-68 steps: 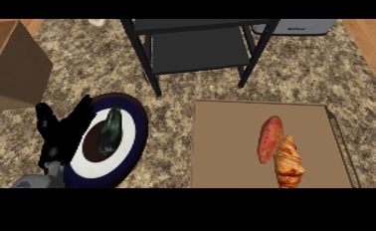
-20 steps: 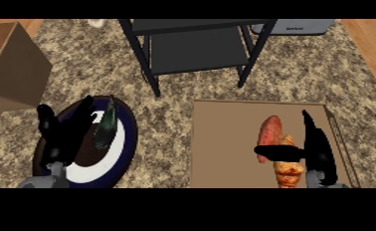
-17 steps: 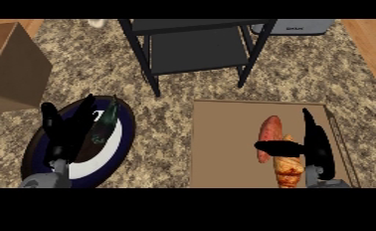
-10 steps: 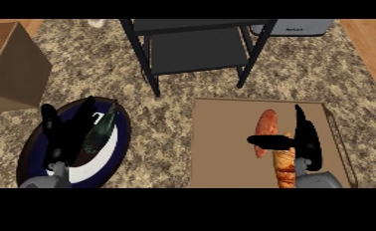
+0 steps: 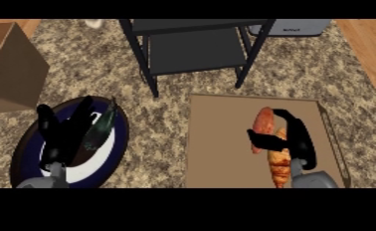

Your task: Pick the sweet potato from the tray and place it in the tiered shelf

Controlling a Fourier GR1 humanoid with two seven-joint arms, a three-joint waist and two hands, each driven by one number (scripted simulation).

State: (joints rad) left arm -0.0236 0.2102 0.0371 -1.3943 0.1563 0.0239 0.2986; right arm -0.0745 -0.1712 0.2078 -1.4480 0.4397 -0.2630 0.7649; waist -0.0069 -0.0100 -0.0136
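The reddish sweet potato [image 5: 262, 121] lies upright in view on the brown tray [image 5: 220, 140], its lower end touching a croissant [image 5: 279, 168]. My right hand [image 5: 300, 143] is over it. The fingers [image 5: 292, 121] run along its right side, nearly straight with the tips bent toward it. The thumb [image 5: 258, 138] crosses its lower part. The black tiered shelf [image 5: 192, 51] stands beyond the tray, both levels bare. My left hand [image 5: 62, 138] rests open over a plate at the lower left, fingers up.
A dark blue plate [image 5: 122, 131] under the left hand holds a dark green bottle [image 5: 103, 125]. A cardboard box [image 5: 18, 70] stands at the far left, and a grey appliance [image 5: 294, 26] sits behind the shelf at the right. The floor has a speckled rug.
My right hand came in from the lower right, slid up and left over the tray, and set its thumb across the sweet potato. The left hand only shifted slightly on the plate.
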